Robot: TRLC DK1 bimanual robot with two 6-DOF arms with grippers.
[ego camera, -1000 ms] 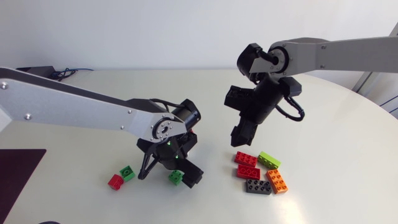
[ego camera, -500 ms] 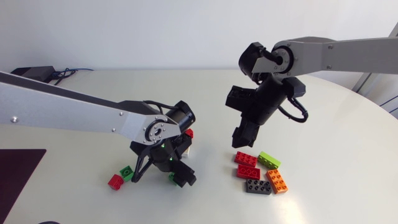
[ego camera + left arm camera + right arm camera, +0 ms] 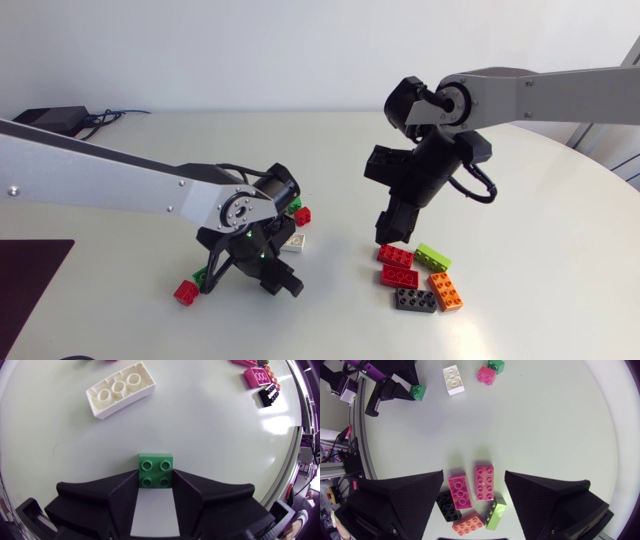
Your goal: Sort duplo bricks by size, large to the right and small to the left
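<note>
The pale, round worktop (image 3: 530, 240) carries the bricks, with one arm coming in from each side. The small green brick (image 3: 155, 469) is a square piece with four round studs. It sits stud-side up on the worktop at the tips of the left tool (image 3: 155, 476), whose two black fingers are clenched against its opposite sides. Ahead of it lies a long white brick (image 3: 121, 389), turned so that three round tubes show. In the head view a small red brick (image 3: 186, 291) lies near the left tool, with another green brick (image 3: 201, 275) just beside it. The right tool (image 3: 474, 474) hangs released, fingers wide, above a tight cluster of large pieces: a red brick (image 3: 395, 255), a second red brick (image 3: 399, 276), a lime brick (image 3: 432, 258), an orange brick (image 3: 446, 291) and a black brick (image 3: 414, 300). Compared with a second ago, the left tool has shifted leftward, closer to the small red brick. It now covers the held green piece from above, and the white brick has come into sight behind the arm. The right tool has barely moved.
</note>
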